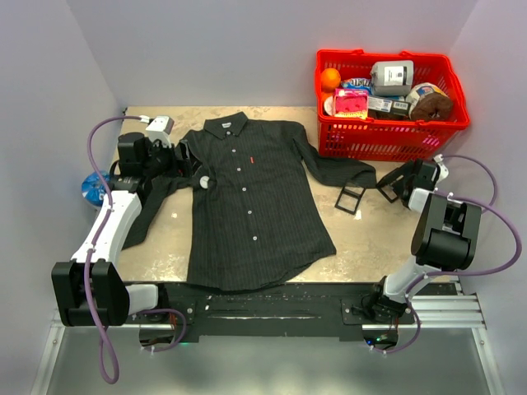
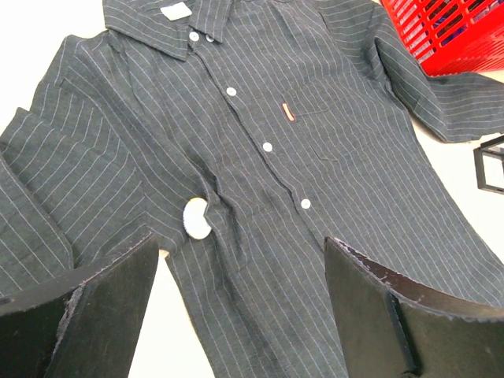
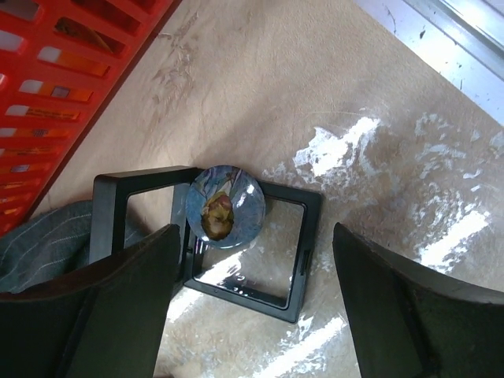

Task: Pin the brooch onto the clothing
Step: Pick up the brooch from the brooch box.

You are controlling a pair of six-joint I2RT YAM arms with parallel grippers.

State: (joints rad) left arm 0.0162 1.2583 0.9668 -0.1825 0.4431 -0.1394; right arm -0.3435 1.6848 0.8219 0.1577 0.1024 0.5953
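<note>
Left gripper (image 2: 242, 244) hangs over the shirt's left chest with its fingers spread wide and nothing between them. The right gripper (image 3: 258, 232) is just as wide open and empty, poised above the black frame near the right side of the table (image 1: 370, 239).

The clothing (image 1: 255, 222), a dark pinstriped shirt, lies flat and face up at the table's middle, collar at the far end and hem near. Its right sleeve stretches toward the red basket (image 1: 370, 141), which stands at the far right full of packaged goods. The sleeve's cuff (image 3: 47, 236) ends just beside the frame.

The black frame (image 3: 309, 244) lies open on the table between the basket and the near edge. The brooch (image 3: 225, 206), a round badge with a picture on its face, rests on the frame's middle bar, well apart from the shirt.

A small white disc (image 2: 195, 219) sits on the left chest, the cloth puckered around it. A red tag (image 2: 289, 113) marks the pocket, and pale buttons (image 2: 267, 146) run down the front.
</note>
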